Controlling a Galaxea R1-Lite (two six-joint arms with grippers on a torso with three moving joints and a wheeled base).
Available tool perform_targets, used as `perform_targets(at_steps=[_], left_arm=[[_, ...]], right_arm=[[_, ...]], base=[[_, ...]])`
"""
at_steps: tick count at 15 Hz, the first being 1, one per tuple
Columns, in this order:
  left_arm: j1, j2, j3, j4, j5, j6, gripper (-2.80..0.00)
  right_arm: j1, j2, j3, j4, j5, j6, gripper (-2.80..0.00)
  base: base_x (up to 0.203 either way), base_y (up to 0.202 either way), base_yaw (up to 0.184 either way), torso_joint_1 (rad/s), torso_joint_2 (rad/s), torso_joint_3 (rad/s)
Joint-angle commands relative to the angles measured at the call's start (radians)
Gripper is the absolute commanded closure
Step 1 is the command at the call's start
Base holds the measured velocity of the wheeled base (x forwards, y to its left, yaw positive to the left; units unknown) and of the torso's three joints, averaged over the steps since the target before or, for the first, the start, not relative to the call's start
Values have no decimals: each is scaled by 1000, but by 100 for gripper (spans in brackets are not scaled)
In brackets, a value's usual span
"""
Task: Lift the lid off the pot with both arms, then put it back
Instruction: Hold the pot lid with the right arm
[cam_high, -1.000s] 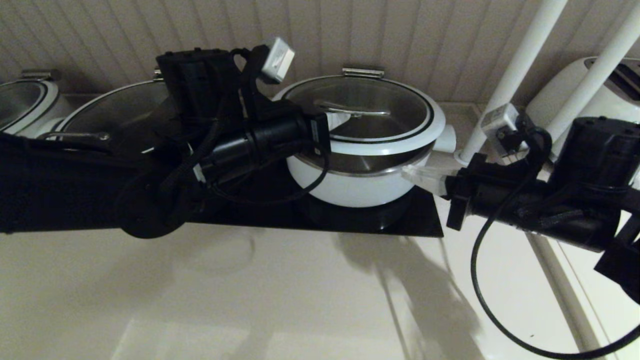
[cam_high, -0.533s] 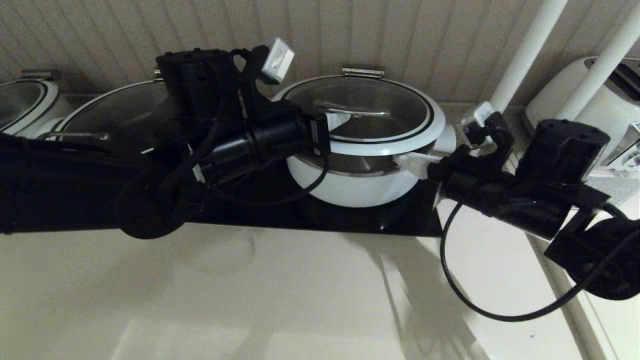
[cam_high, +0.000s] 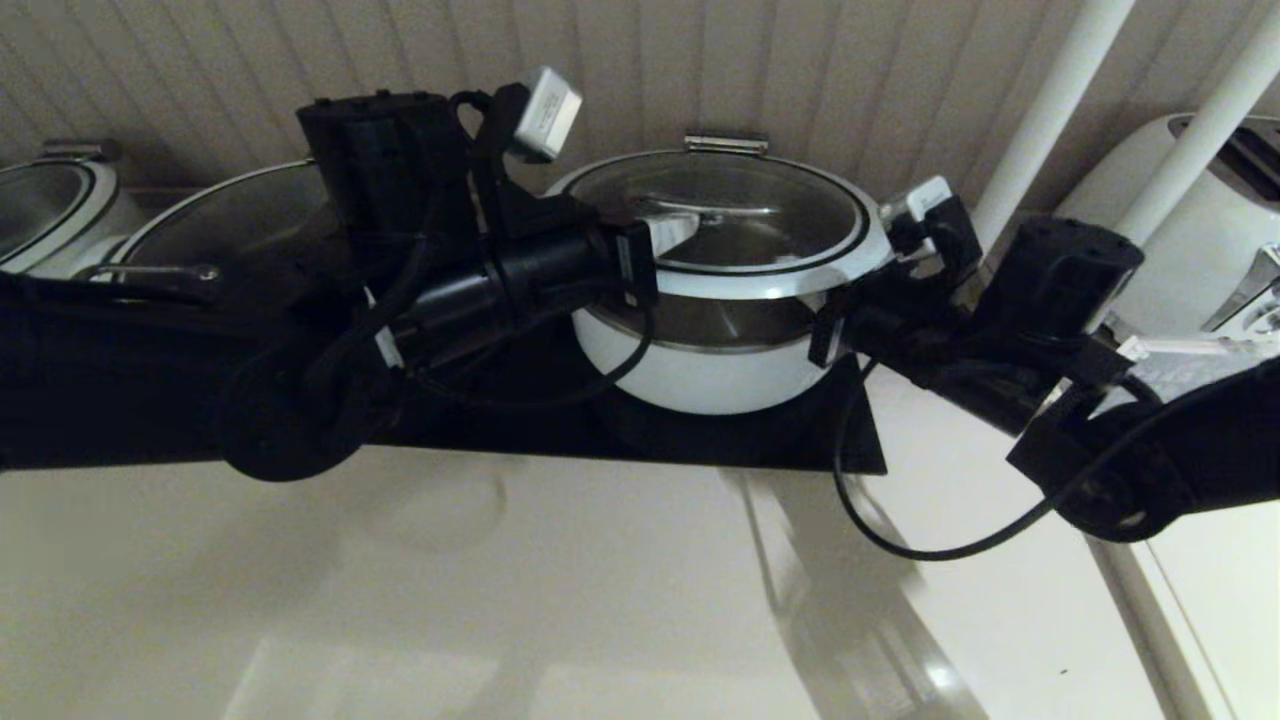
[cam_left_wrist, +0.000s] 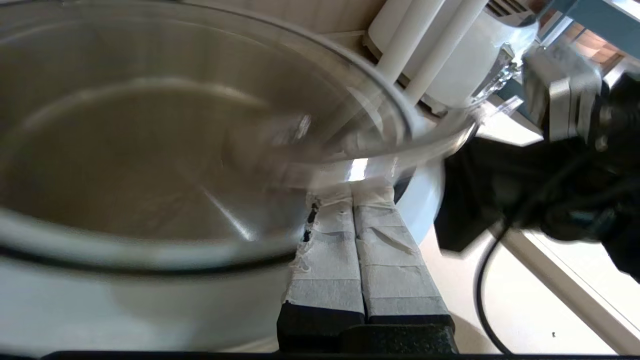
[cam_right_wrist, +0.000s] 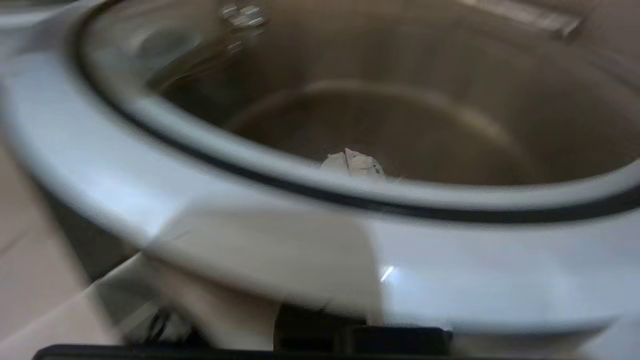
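Note:
The glass lid (cam_high: 740, 215) with its white rim hangs a little above the white pot (cam_high: 700, 375). A gap shows the steel inside. My left gripper (cam_high: 678, 232) is shut, with its taped fingers (cam_left_wrist: 345, 240) pressed together. It reaches in over the lid's rim, and its tips are at the handle on top. My right arm (cam_high: 1000, 300) is at the lid's right edge. My right gripper (cam_right_wrist: 352, 162) is shut under the white rim (cam_right_wrist: 450, 270), and its tips show through the glass. Only the right pair of fingers is under the lid.
The pot stands on a black hob (cam_high: 500, 420) against a panelled wall. A wider lidded pot (cam_high: 230, 215) and another pot (cam_high: 50, 210) sit to the left. Two white poles (cam_high: 1040, 120) and a white toaster (cam_high: 1200, 200) stand to the right. The beige counter (cam_high: 500, 580) lies in front.
My right arm has swung left, and its fingers have slid under the lid's right rim. The lid's right side has risen. My left arm has barely moved.

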Motion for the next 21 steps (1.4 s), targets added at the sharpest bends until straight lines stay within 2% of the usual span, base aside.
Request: perform_targets(at_steps=[1, 6, 10, 13, 19, 21], left_arm=[[0, -15, 15, -1, 3, -1, 0], [1, -59, 78, 3, 3, 22, 0], [1, -97, 71, 6, 3, 38, 0], [8, -157, 82, 75, 4, 61, 0], [27, -313, 295, 90, 9, 65, 0], [27, -378, 381, 89, 31, 64, 0]], right_arm=[[-7, 25, -34, -10, -3, -1, 0], [-9, 25, -37, -11, -2, -2, 0], [-9, 25, -36, -11, -2, -9, 0], [-9, 27, -37, -11, 0, -10, 0], [-9, 31, -39, -13, 4, -13, 0], [-7, 31, -45, -13, 3, -11, 0]], base=[[0, 0, 0, 0, 0, 0], [0, 0, 0, 0, 0, 0], [0, 0, 0, 0, 0, 0], [0, 0, 0, 0, 0, 0], [0, 0, 0, 0, 0, 0], [0, 0, 0, 0, 0, 0]])
